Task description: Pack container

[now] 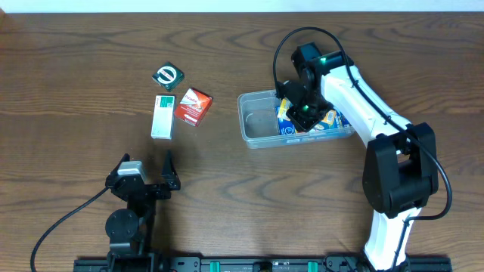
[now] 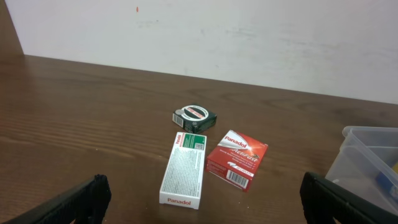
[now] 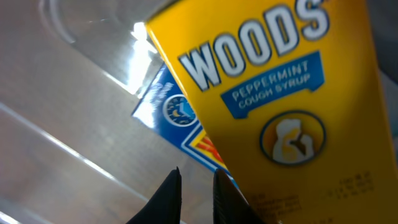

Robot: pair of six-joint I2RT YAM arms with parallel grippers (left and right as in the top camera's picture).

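Observation:
The clear container stands right of centre; its corner shows in the left wrist view. Inside it lie a yellow Woods cough syrup box and a blue box under it. They also show in the overhead view: the yellow box and the blue box. My right gripper is down inside the container; its fingers are nearly together, hold nothing and sit just in front of the yellow box. My left gripper is wide open and empty, near the front of the table.
Left of the container lie a white Panadol box, a red Panadol box and a small dark green box. The right arm reaches over the container's right half.

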